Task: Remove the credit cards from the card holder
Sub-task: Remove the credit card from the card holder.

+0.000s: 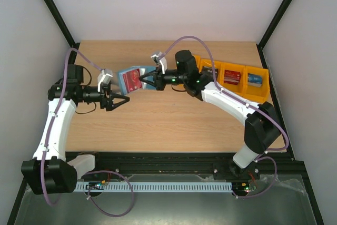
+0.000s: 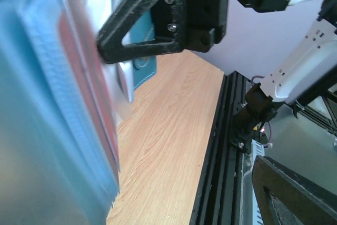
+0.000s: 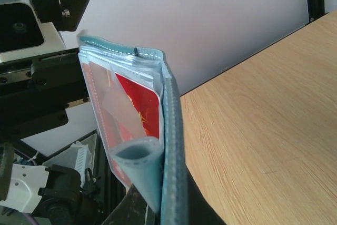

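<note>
The teal-blue card holder (image 1: 135, 79) hangs unfolded above the table, with a red credit card (image 1: 130, 81) showing in its clear inner pocket. My right gripper (image 1: 149, 77) is shut on the holder's right edge. In the right wrist view the card holder (image 3: 171, 146) stands on edge between my fingers, the red card (image 3: 141, 108) behind plastic sleeves. My left gripper (image 1: 121, 101) is open just below and left of the holder, holding nothing. The left wrist view shows the holder (image 2: 47, 109) blurred and very close, and one left fingertip (image 2: 295, 196) at the bottom right.
A row of orange bins (image 1: 245, 92) stands at the right on the wooden table (image 1: 174, 125). They hold a black card (image 1: 210, 71), a red card (image 1: 232, 77) and a blue card (image 1: 255, 80). A black rail (image 1: 210, 159) runs along the near edge.
</note>
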